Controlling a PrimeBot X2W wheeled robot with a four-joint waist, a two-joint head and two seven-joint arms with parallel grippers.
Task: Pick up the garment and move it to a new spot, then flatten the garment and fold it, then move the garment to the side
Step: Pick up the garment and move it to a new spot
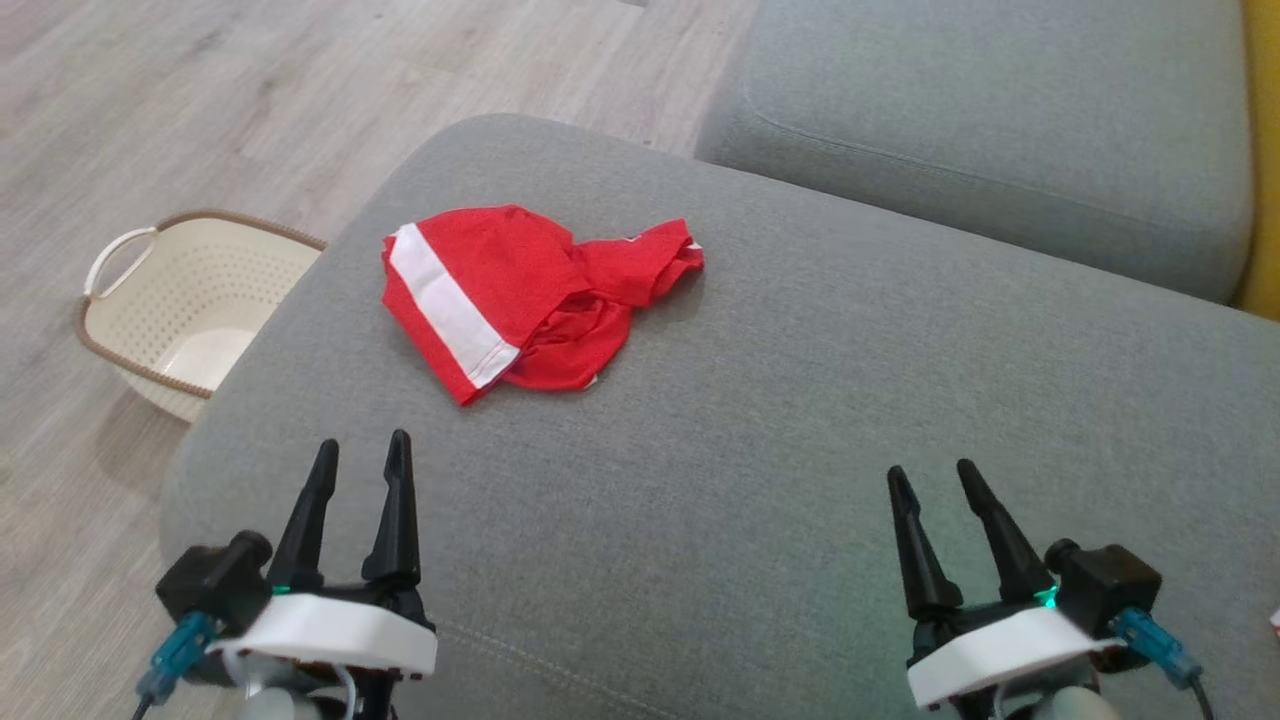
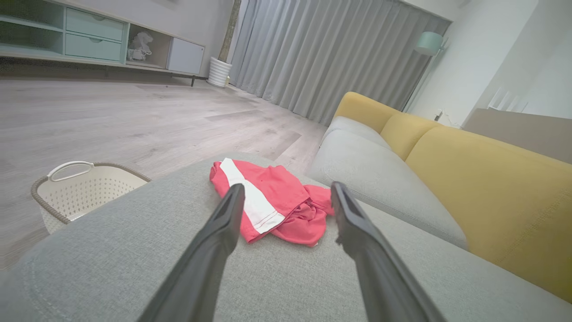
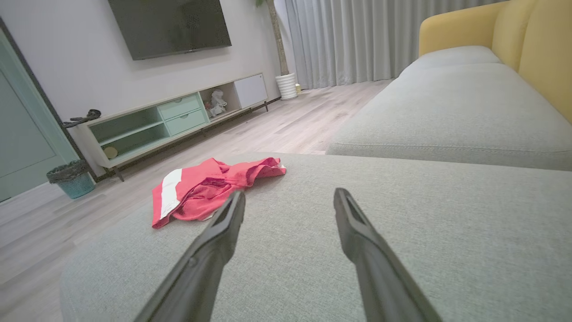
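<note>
The garment (image 1: 520, 300) is red cloth with a white stripe, crumpled in a heap on the far left part of the grey sofa cushion (image 1: 780, 500). My left gripper (image 1: 363, 452) is open at the lower left, short of the heap, nothing between its fingers. At the lower right my right gripper (image 1: 932, 475) also stands open and empty, well to the right of the cloth. The left wrist view shows the garment (image 2: 277, 203) straight ahead beyond the left gripper (image 2: 286, 190). From the right wrist the garment (image 3: 205, 188) lies ahead to the left of the right gripper (image 3: 289, 194).
A cream perforated basket (image 1: 190, 300) with a handle stands on the wood floor left of the cushion. A second grey cushion (image 1: 1000, 130) lies beyond, with yellow backrests (image 2: 491, 179) to the right. A TV cabinet (image 3: 178, 120) lines the far wall.
</note>
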